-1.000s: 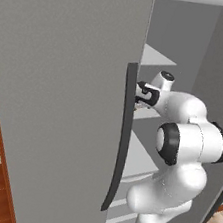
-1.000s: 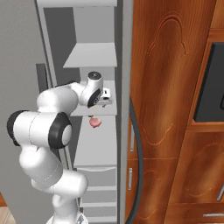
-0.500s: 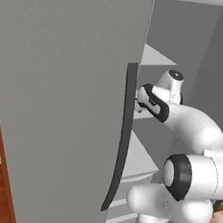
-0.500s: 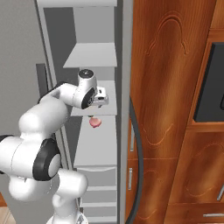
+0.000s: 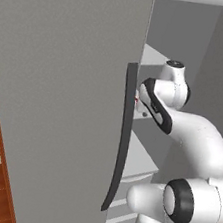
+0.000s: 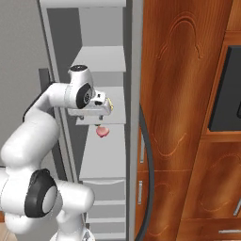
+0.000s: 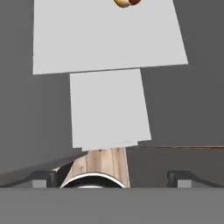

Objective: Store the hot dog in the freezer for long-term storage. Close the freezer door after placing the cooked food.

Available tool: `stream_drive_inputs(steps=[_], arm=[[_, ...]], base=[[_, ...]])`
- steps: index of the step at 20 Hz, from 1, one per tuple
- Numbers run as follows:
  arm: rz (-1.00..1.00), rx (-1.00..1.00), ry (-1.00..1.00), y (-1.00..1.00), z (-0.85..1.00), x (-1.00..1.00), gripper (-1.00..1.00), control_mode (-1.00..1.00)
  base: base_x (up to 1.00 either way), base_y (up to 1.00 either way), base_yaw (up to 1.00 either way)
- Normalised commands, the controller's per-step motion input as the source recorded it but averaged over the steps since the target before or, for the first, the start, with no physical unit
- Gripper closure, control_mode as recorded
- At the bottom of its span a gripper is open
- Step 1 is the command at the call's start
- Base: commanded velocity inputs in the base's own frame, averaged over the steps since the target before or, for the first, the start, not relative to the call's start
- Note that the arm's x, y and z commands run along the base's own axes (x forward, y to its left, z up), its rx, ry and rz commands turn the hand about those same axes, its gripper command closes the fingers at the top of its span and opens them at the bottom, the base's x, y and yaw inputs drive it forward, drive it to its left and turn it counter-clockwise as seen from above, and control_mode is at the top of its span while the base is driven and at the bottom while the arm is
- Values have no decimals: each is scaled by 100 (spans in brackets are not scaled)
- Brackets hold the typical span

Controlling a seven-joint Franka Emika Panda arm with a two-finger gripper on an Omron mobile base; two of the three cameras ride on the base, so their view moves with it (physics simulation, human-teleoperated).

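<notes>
The hot dog, tan bun with a red-brown sausage, lies on a light grey shelf of the freezer at the top edge of the hand view. It also peeks out as a small yellow bit beside the hand. My gripper hangs over that shelf's front, pointing down, open, with nothing between its widely spread fingertips. Seen from the right, the gripper sits at the middle shelf. The freezer door stands open, edge-on, with its dark handle.
A small round pink item sits just below the middle shelf. The wider grey door with its dark handle stands close on the arm's left. Brown wooden cabinets fill the right. Drawers lie under the shelves.
The arm has refolded: its elbow dropped and swung out of the freezer while the hand stayed by the middle shelf, shifting slightly outward. The hot dog and the pink item have not moved.
</notes>
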Motion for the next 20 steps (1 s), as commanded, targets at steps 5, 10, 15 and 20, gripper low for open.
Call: stream_drive_inputs(steps=[5, 10, 15, 20], arm=[[-16, 0, 15, 0, 40, -96, -100, -100], [-4, 0, -17, 1, 11, -100, -100, -100], [0, 0, -33, 14, 9, -99, -100, -100], [0, 0, -24, 17, 6, -59, -100, -100]], base=[[0, 0, 0], [0, 0, 0], [0, 0, 0], [0, 0, 0]])
